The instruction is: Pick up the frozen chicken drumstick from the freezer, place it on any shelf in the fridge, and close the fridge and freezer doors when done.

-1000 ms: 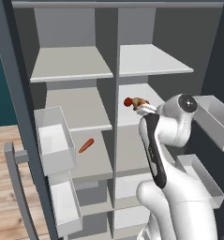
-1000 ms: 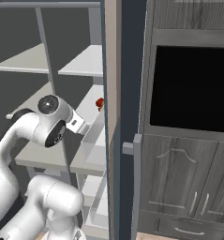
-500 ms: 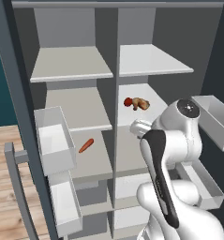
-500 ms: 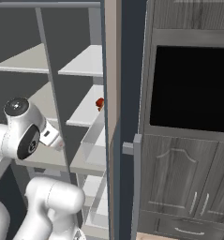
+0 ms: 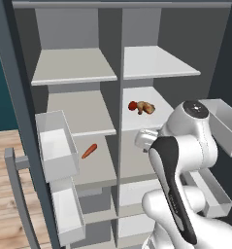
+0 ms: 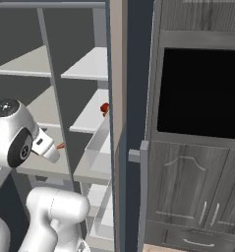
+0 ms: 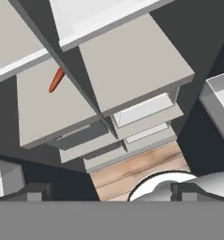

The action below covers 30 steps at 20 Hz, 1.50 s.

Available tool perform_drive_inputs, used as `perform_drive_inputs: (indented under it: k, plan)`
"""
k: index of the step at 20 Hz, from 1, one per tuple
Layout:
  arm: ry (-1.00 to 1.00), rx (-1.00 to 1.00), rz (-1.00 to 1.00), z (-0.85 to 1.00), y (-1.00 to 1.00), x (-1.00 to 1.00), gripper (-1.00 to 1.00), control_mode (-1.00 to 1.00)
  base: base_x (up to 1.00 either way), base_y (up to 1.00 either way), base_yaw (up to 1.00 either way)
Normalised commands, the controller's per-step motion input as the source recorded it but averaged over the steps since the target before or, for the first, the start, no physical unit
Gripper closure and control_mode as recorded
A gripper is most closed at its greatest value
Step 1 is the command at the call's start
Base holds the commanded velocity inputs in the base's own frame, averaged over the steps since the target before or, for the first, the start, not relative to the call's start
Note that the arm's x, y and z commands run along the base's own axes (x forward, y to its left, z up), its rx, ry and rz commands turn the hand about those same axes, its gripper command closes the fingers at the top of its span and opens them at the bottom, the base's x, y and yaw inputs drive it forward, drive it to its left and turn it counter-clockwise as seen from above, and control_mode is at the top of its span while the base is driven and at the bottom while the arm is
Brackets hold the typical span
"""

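On the second fridge (image 5: pixel 156 63) shelf from the top, in the wider right-hand column, we see the frozen chicken drumstick (image 5: pixel 145 107) lying beside a small red item (image 5: pixel 132 105). Our end effector (image 7: pixel 108 192) is spread wide and grips nothing; its two dark fingertips (image 7: pixel 36 191) stand far apart, pointing down past the lower shelves toward the wooden floor (image 7: pixel 137 171). An orange carrot-like stick (image 5: pixel 89 151) lies on a freezer (image 5: pixel 74 68) shelf. Both doors (image 5: pixel 20 126) stand open.

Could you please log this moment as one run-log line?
phase: retreat | frozen chicken drumstick: on fridge shelf, beside red item | gripper: open, empty | doors: open
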Motion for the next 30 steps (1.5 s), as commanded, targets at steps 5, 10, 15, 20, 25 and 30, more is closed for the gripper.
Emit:
perform_drive_inputs:
  k: [5,10,15,20,25,30]
  plan:
    - [0.01,0.09,-0.04,-0.09,-0.44,0.05,-1.00,-1.00,0.00,0.00,0.00]
    - [0.00,0.00,0.00,0.00,0.00,0.00,-1.00,1.00,-0.62,0.04,0.00]
    - [0.00,0.00,0.00,0.00,0.00,0.00,-1.00,1.00,-0.72,0.45,0.00]
    - [0.00,0.00,0.00,0.00,0.00,0.00,-1.00,1.00,-0.07,0.28,0.00]
    - [0.00,0.00,0.00,0.00,0.00,0.00,-1.00,1.00,-0.05,0.00,0.00]
    - [0.00,0.00,0.00,0.00,0.00,0.00,-1.00,1.00,-0.29,0.03,0.00]
